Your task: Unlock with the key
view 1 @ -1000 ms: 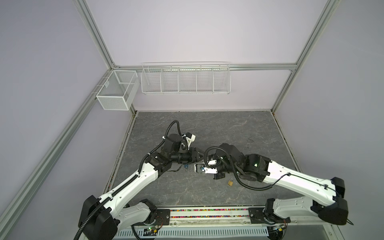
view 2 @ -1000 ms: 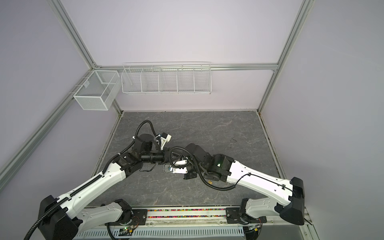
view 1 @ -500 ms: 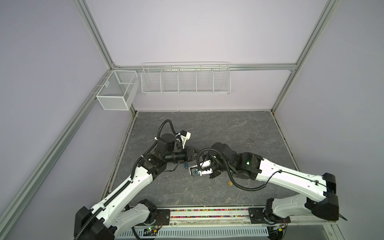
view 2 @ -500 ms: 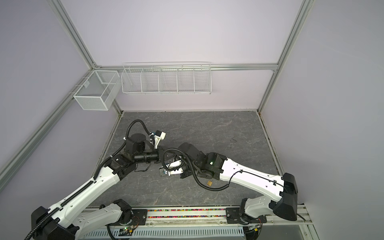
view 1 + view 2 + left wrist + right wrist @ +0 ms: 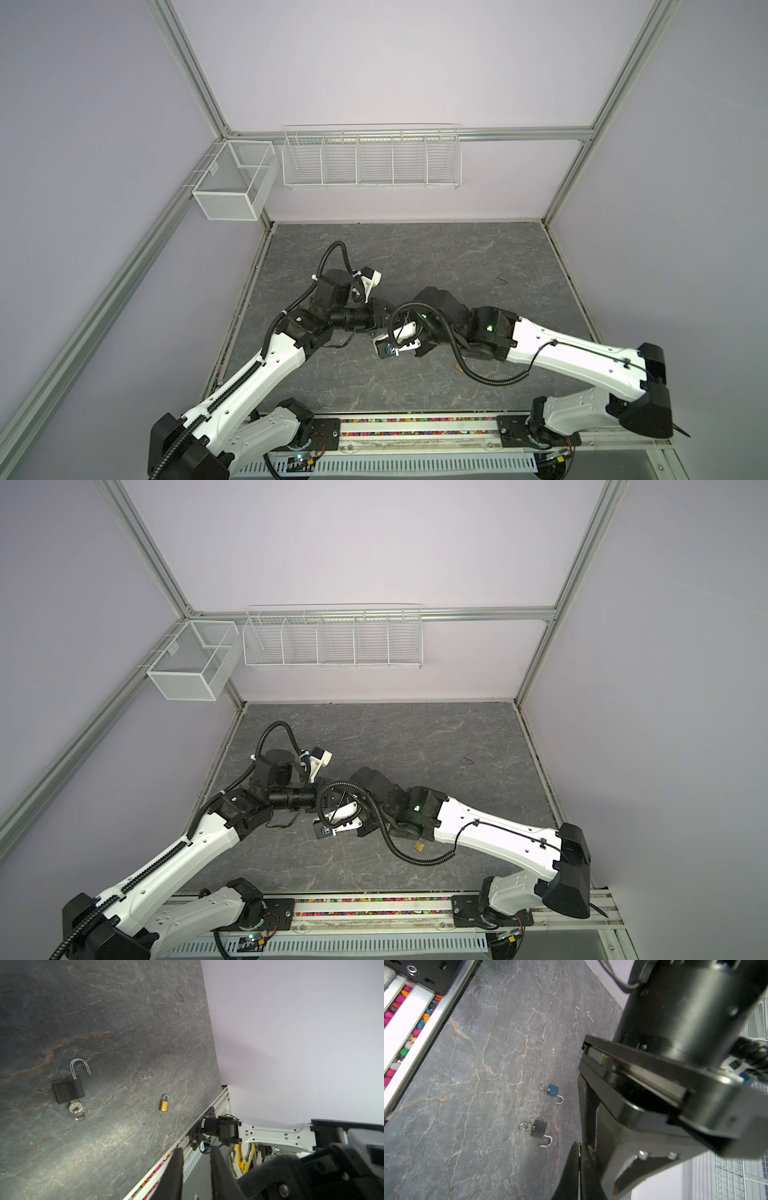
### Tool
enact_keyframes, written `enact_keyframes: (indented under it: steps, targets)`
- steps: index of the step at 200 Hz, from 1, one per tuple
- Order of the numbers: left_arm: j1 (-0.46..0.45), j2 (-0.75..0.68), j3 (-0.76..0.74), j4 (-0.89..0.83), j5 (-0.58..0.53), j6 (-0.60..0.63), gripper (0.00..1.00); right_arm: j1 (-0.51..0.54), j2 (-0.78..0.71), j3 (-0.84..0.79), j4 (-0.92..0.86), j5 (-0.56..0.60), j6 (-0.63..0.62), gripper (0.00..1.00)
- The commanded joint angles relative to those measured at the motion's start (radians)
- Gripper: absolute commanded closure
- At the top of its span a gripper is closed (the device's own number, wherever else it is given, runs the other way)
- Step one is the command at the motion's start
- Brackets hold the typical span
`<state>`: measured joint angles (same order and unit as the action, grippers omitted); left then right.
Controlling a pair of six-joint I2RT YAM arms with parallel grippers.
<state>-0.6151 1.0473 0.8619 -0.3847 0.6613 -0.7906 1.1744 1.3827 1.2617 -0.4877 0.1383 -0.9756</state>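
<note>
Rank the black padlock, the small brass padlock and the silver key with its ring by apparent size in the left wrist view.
Largest: black padlock, shackle open.
Then: silver key with ring and small brass padlock, nearly alike, so unranked.

Table top is seen as stone-look, matt grey, slightly rough w/ pale and rusty veins. Black padlock: body is finished matt, finely textured; shackle is polished metal. Key: dull silver metal. Small padlock: brass-look, semi-gloss. Blue padlock: matt blue cover, shiny shackle. Wire baskets: white-coated wire. Left arm, right arm: shells are moulded in smooth white plastic.
</note>
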Motion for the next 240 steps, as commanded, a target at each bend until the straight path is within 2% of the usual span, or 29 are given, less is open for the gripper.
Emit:
enact_keyframes:
  steps: [1, 34, 46, 121, 153, 164, 192, 210, 224, 240]
  targets:
    - [0.005, 0.010, 0.002, 0.020, 0.026, 0.002, 0.79, 0.007, 0.010, 0.015, 0.039, -0.002, -0.029, 0.94]
    - [0.006, 0.008, -0.005, 0.056, 0.049, -0.021, 0.91, 0.006, 0.018, 0.015, 0.041, 0.006, -0.035, 0.94]
    - [0.009, 0.007, 0.000, 0.039, 0.038, -0.015, 1.00, 0.006, 0.013, 0.013, 0.043, 0.006, -0.035, 0.94]
    - [0.027, -0.020, 0.005, 0.049, -0.026, -0.017, 1.00, 0.007, 0.010, 0.025, 0.006, 0.026, -0.005, 0.94]
    - [0.030, -0.030, -0.004, 0.148, -0.089, -0.060, 1.00, 0.005, -0.001, 0.046, 0.001, 0.018, 0.055, 0.70]
    - [0.031, -0.030, -0.002, 0.180, -0.132, -0.067, 1.00, 0.003, -0.016, 0.048, -0.004, 0.008, 0.084, 0.65]
    - [0.026, -0.028, -0.014, 0.327, -0.253, -0.076, 1.00, -0.040, -0.106, 0.004, 0.018, -0.074, 0.246, 0.59]
    - [0.026, -0.024, -0.040, 0.436, -0.370, -0.079, 1.00, -0.109, -0.179, -0.045, 0.067, -0.184, 0.440, 0.58]
    - [0.024, -0.013, -0.062, 0.560, -0.415, -0.101, 1.00, -0.162, -0.242, -0.085, 0.112, -0.258, 0.598, 0.58]
    - [0.008, 0.011, -0.079, 0.681, -0.469, -0.106, 1.00, -0.249, -0.310, -0.178, 0.242, -0.321, 0.844, 0.43]
